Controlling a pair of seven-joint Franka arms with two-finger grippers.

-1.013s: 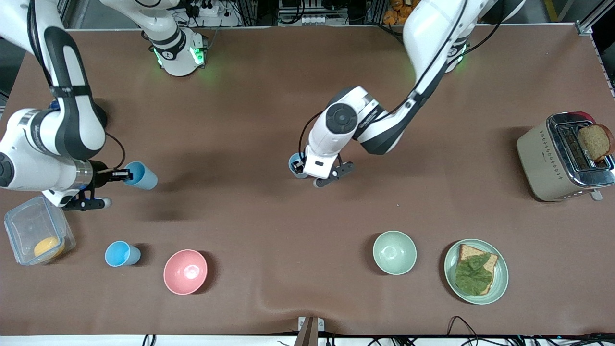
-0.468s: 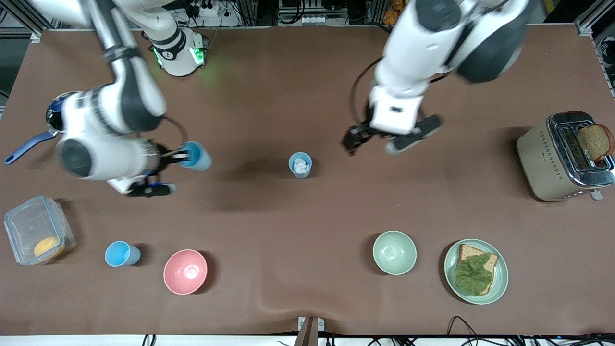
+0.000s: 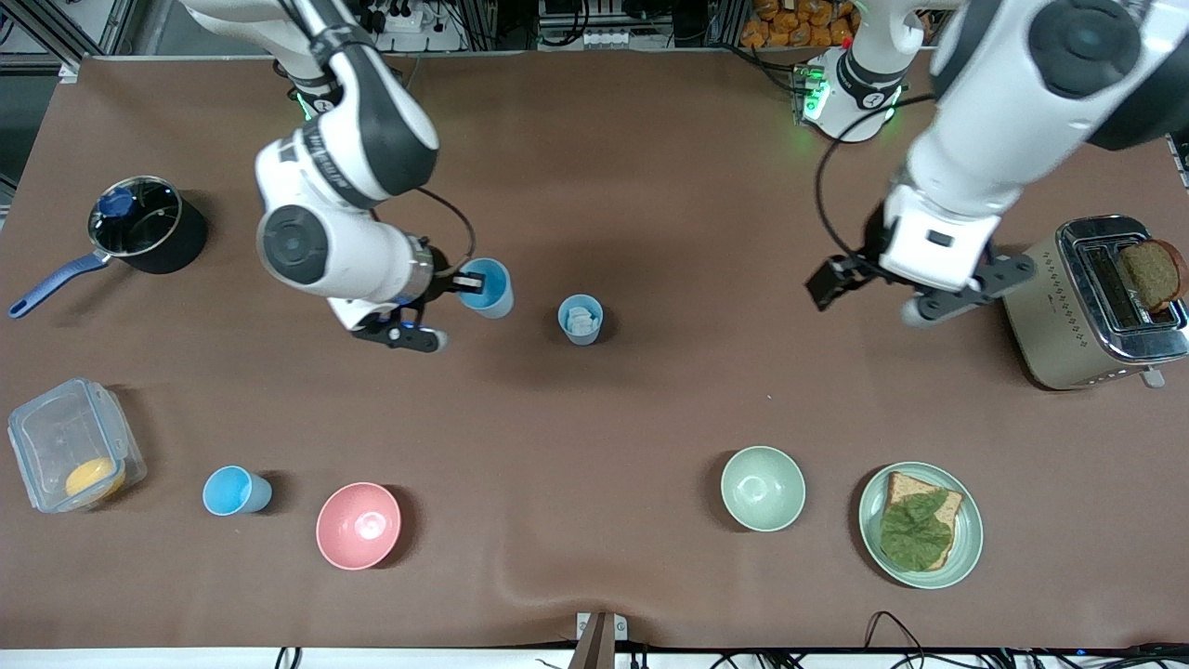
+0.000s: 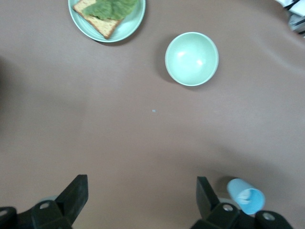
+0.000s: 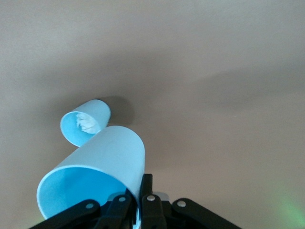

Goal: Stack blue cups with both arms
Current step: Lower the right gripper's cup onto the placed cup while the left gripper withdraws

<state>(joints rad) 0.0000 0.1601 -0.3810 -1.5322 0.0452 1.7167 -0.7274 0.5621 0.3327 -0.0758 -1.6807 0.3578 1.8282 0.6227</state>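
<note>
Across the wide brown table [image 3: 594,437], the two white jointed arms are the biggest things. The left arm [image 3: 1012,102] reaches out from its base toward the beige and chrome toaster [image 3: 1087,307], and the left gripper [image 3: 915,288] hangs in the air beside that toaster with its black fingers spread wide and nothing between them. The right arm [image 3: 344,177] bends down over the middle of the table; the right gripper [image 3: 464,282] is clamped tight on the rim of a bright sky-blue plastic tumbler [image 3: 487,287], held tilted above the table just beside the duller grey-blue plastic tumbler [image 3: 581,319].

That grey-blue tumbler stands upright on the table with something white crumpled inside it.

Smaller things sit nearer the front camera: a pale green plate [image 3: 961,548] with bread and a leaf, a round pink bowl [image 3: 359,525], a round pale green bowl [image 3: 763,488], and another sky-blue cup [image 3: 236,490] standing close to the pink bowl, toward the right arm's end.
</note>
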